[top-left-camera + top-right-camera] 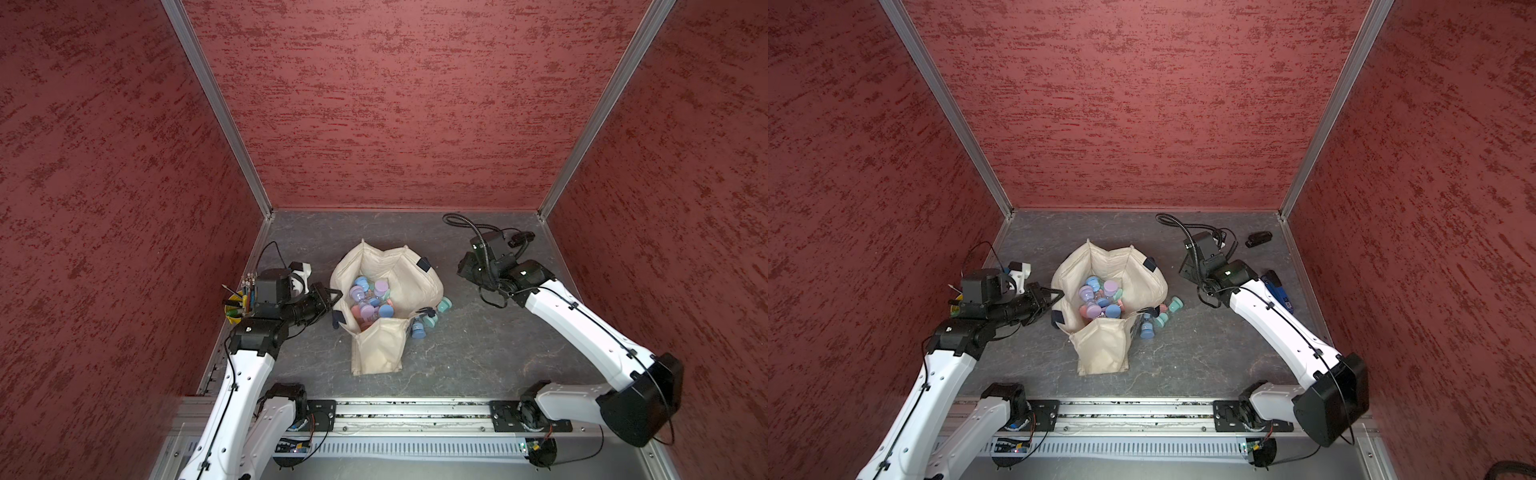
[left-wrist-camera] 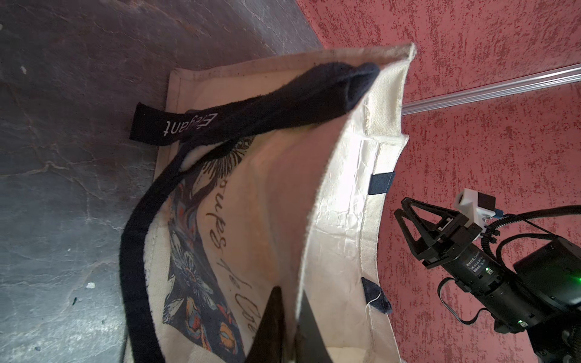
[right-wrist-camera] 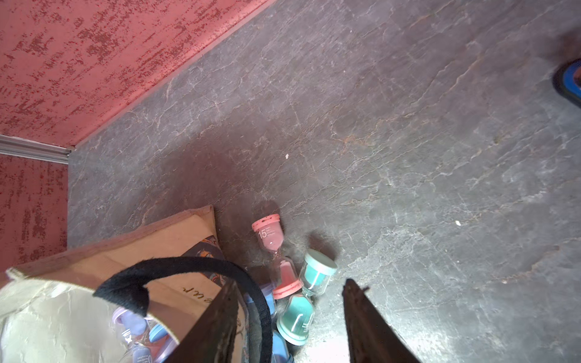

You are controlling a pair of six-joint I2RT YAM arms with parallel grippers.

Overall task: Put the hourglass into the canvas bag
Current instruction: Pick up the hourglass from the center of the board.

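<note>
My left pincer [image 2: 290, 294] is clenched on the rim of the canvas bag [image 2: 339, 220], with one finger inside the wall and one outside it. It grips the side of the bag nearest my left arm. The bag stands open on the worktop [image 3: 408, 157], and a heap of pastel hourglasses [image 1: 370, 297] lies inside it. My right pincer [image 3: 289, 283] is released, its jaws apart and grasping nothing, and it hovers off the bag's opposite side. Beneath it, just beside the bag on the worktop, a pink hourglass [image 3: 272, 240] and a teal hourglass [image 3: 300, 309] lie side by side. A blue hourglass [image 1: 417, 331] lies against the bag's wall there too.
</note>
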